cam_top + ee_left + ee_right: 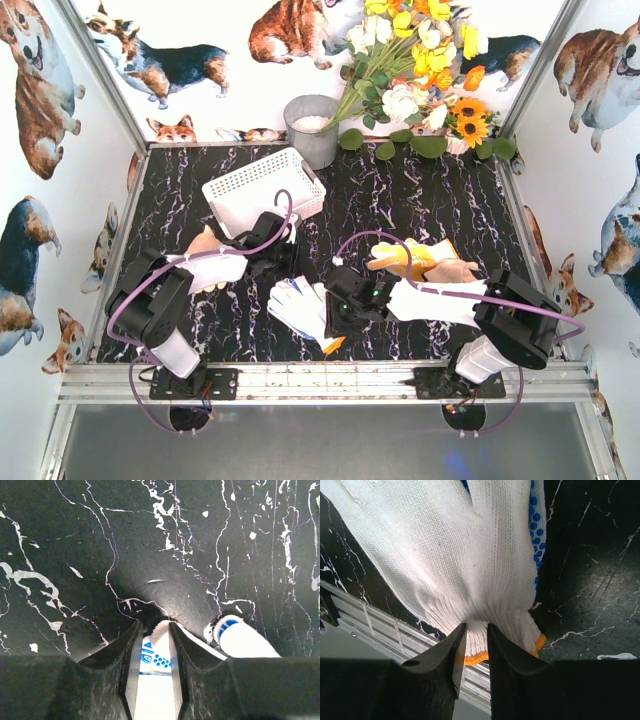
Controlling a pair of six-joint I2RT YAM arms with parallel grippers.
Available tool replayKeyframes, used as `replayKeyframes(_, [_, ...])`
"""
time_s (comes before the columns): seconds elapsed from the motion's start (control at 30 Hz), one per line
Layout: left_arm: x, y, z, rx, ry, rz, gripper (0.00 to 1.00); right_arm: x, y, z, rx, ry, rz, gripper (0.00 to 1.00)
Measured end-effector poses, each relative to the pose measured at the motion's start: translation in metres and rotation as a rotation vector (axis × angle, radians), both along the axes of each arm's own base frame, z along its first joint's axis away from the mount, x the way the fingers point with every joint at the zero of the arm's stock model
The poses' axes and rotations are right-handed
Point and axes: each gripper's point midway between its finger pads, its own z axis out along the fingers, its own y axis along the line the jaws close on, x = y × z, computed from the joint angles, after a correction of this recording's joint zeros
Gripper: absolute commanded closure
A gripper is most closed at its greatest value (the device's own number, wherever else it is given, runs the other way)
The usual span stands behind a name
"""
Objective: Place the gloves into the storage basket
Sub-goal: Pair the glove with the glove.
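Top external view: task hardly begun, by my read. The basket (240, 188) sits back-left on the surface (420, 200), tipped a bit, and no glove shows inside it. All the gloves in view are out on the surface: a white-and-peach glove (212, 262) at the left, partly under the left arm (160, 310); a yellow glove (412, 256) right of centre; a second white-and-peach glove (435, 298) just in front of it, partly under the right arm (515, 325); and a blue-dotted white glove (298, 303) near the front edge, btwn the two wrists. Left wrist view: left jaws nearly together, pinching white knit w/ blue dots (151, 659), a blue-banded glove finger (235, 632) lying just beside them on the surface. Right wrist view: right jaws nearly together, pinching a white cuff w/ orange trim (477, 642), the glove body fanned out beyond, blue dots along one edge. Same glove or two of a pair, can't tell. Pose: left arm reaches fwd and inward, wrist angled down, just in front of the basket's near side; right arm folds across toward the centre, wrist low near the front rail (320, 380). Left to do, prob: carry the pinched glove to the basket, drop it in, then the other three.
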Motion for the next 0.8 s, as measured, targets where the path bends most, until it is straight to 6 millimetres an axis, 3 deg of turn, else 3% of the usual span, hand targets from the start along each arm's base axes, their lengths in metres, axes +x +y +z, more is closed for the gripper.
replayKeyframes(0.3, [-0.002, 0.0, -0.003, 0.011, -0.002, -0.001, 1.0, -0.001, 0.0, 0.0, 0.001, 0.003, 0.002, 0.72])
replayKeyframes(0.63, [-0.014, 0.019, 0.008, 0.006, -0.058, 0.077, 1.0, -0.001, 0.005, -0.001, 0.004, 0.017, 0.015, 0.73])
replayKeyframes(0.8, [-0.019, 0.026, 0.004, 0.01, -0.059, 0.109, 1.0, -0.001, 0.007, -0.001, 0.006, 0.018, 0.02, 0.73])
